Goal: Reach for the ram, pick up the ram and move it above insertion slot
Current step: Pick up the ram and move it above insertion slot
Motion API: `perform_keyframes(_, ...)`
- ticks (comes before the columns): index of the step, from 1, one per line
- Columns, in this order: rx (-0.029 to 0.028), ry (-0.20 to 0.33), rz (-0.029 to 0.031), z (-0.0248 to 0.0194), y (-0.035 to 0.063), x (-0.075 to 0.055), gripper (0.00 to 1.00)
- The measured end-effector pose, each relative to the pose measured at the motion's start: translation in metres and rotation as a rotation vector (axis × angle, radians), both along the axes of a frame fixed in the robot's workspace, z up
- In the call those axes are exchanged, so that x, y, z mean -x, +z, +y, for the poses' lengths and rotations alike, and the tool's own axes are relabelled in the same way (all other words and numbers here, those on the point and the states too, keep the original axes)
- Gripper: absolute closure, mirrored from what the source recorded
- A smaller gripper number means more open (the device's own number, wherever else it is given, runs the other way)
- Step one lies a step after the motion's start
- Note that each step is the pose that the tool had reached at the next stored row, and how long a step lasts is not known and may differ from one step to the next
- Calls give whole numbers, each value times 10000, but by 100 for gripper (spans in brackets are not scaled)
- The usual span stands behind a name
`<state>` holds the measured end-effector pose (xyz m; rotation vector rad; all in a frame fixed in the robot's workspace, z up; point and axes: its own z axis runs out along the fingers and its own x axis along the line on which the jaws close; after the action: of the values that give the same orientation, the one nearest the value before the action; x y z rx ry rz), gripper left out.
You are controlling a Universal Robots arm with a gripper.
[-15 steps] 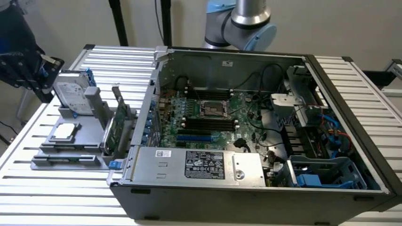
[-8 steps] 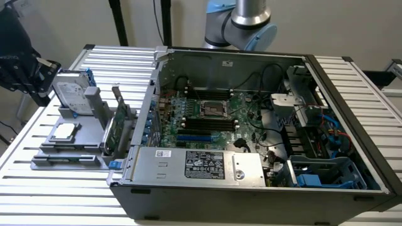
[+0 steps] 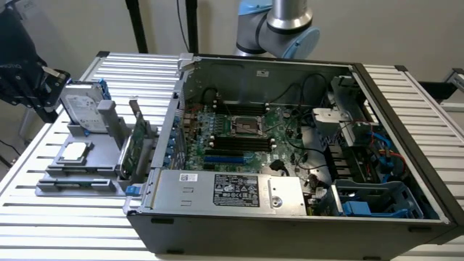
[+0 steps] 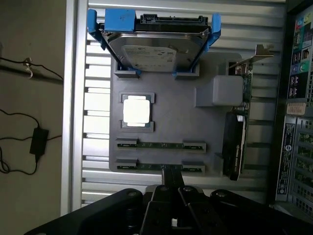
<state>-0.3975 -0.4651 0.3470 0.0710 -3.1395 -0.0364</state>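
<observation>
- The black metal pincer (image 4: 172,171) has its two fingers pressed flat together, with nothing between them.
- The ram (image 4: 160,167), a long thin green circuit-board stick, lies seated in a slot of the flat grey plastic holder (image 4: 195,128). It sits just ahead of the fingertips and crosswise to them, and it is not gripped.
- Whether the fingertips touch the ram cannot be told from the wrist view. In the exterior view the pincer stands clear of the holder.
- A second green stick (image 4: 160,145) of the same kind lies parallel in the next slot, one step farther from the pincer.
- Beyond both sticks sits a square silver processor (image 4: 135,110) in its own grey pocket.
- Farthest from the pincer, a silver hard drive (image 4: 149,54) in a blue plastic caddy (image 4: 120,19) stands on edge at the holder's far end.
- Ahead of the pincer and off to the side nearest the case, a wider green expansion card (image 4: 234,142) with a metal bracket stands upright in the holder.
- Past that card is the open dark computer case (image 4: 293,147).
- Holder and case both rest on a table of silver aluminium slats (image 4: 98,98).
</observation>
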Motion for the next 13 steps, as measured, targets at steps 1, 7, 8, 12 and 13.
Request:
perform_keyframes(1, 0, 0, 1, 0, 0, 0, 89)
perform_keyframes(7, 0, 0, 0, 0, 0, 0, 89)
perform_keyframes(8, 0, 5, 0, 0, 0, 0, 89)
perform_keyframes(12, -2, 475, 0, -1, 0, 6, 89)
perform_keyframes(13, -2, 661, 0, -1, 1, 7, 89)
